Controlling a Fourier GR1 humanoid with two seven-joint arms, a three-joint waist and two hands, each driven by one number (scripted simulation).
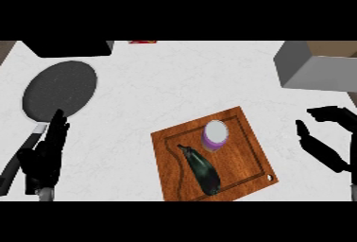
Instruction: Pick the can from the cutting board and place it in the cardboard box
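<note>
The can (216, 134), purple-sided with a pale lid, stood upright on the wooden cutting board (244, 156), near the board's far edge and well inside its groove. Just beside it, toward the robot, a dark eggplant (202, 170) lay lengthwise, its stem end close to the can's base; they did not touch. The board sat turned at an angle, its near edge close to the view's lower limit.

The right hand (324, 142) hovered off the board's right edge, fingers and thumb spread apart and curved, holding nothing. Bare white counter (181, 85) lay between it and the board.

The cardboard box (307, 66) stood at the far right corner, cut off by the view's edge, with open counter between it and the board.

The left hand (45, 156) rested at the lower left, fingers straight, over the handle of a dark frying pan (59, 90).
</note>
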